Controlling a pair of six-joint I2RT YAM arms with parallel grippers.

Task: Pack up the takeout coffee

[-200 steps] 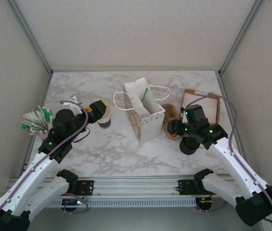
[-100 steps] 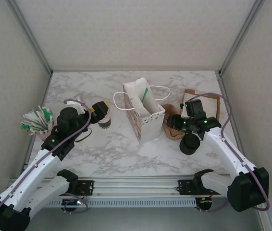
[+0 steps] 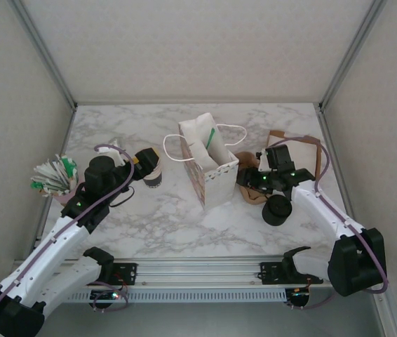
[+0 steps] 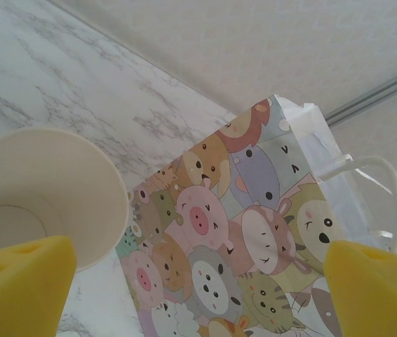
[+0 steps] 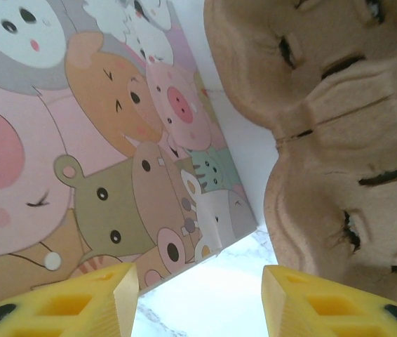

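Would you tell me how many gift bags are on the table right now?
1. The animal-print gift bag stands open at the middle of the marble table, a brown pulp tray just to its right. I see no second one.

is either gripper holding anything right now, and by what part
Nothing is held. The left gripper stands open by the paper cup; the right gripper is open and empty, beside the bag and the pulp tray.

A small paper cup (image 3: 153, 174), cream inside and dark olive-black outside, stands upright and open-topped on the marble worktop (image 3: 170, 225). It sits just beyond one of the left arm's yellow foam fingers (image 4: 19, 281), its rim reaching partly into the gap between them.
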